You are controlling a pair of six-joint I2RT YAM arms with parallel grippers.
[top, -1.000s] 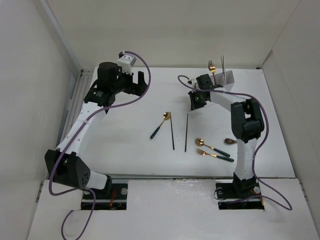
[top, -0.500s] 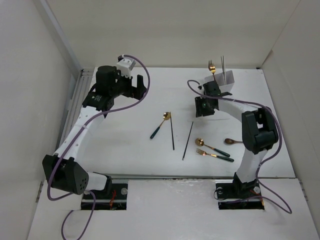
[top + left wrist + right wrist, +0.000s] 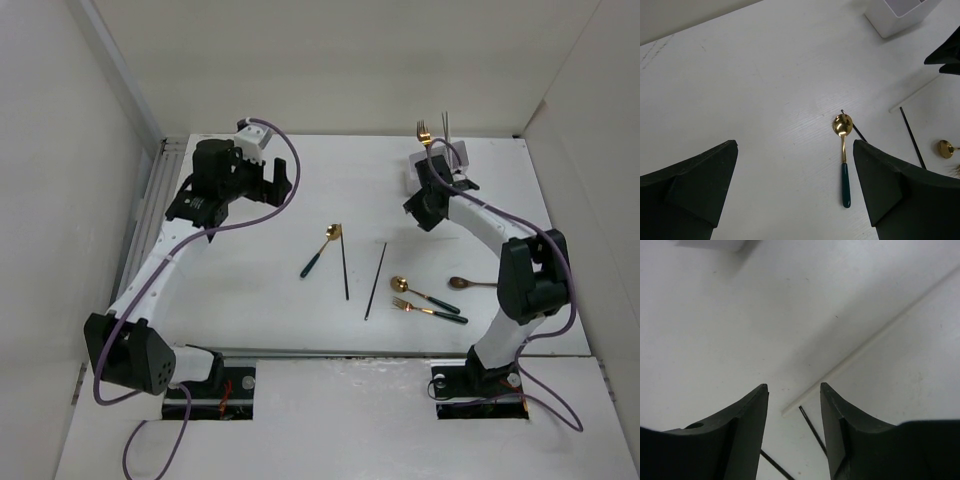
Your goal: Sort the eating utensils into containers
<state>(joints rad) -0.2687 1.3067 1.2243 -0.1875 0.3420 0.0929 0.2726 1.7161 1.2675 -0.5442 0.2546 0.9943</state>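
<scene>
The right gripper is held just in front of the white holder, its jaws parted with nothing between them; a dark chopstick on the table is seen through the gap in the wrist view. A gold fork and a thin silver piece are stood upright in the holder. The left gripper is spread to its widest and grips nothing; a green-handled spoon is seen on the table below and ahead of it.

The step in hand is judged to be the fetching of a chopstick. Two dark chopsticks are laid flat below the right gripper, toward its base, with a spoon, a fork and a brown spoon further back on that side.

The nearer chopstick is best approached from straight above, with the jaws set across its shaft near the middle. Since the shaft is thin and flat on the table, the fingertips should be brought right down before being closed fully. It should then be tilted upright and released over the compartment where the silver piece is kept.
</scene>
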